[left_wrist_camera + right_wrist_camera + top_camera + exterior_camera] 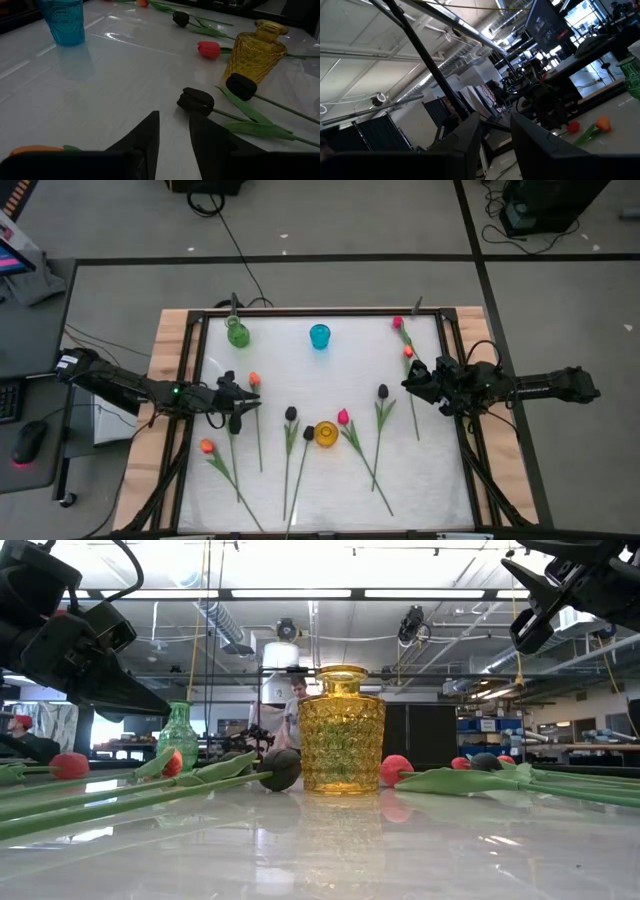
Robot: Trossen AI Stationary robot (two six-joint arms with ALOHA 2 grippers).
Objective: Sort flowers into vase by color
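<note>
While the white surface [320, 480] fills the middle of the high view, both arms reach in from its sides. At centre left, the left end effector [243, 392] hovers with fingers slightly parted, grasping nothing, beside an orange flower [254, 380]. At centre right, the right end effector [412, 377] is raised, its fingers likewise parted and empty, near another orange bud [408, 352]. A yellow vase [326, 434] stands at lower centre, a green vase [237, 333] at upper left, a blue vase [319, 336] at upper centre. Remaining flowers lie flat around the yellow vase: black buds [291, 413], a pink one [343, 417].
</note>
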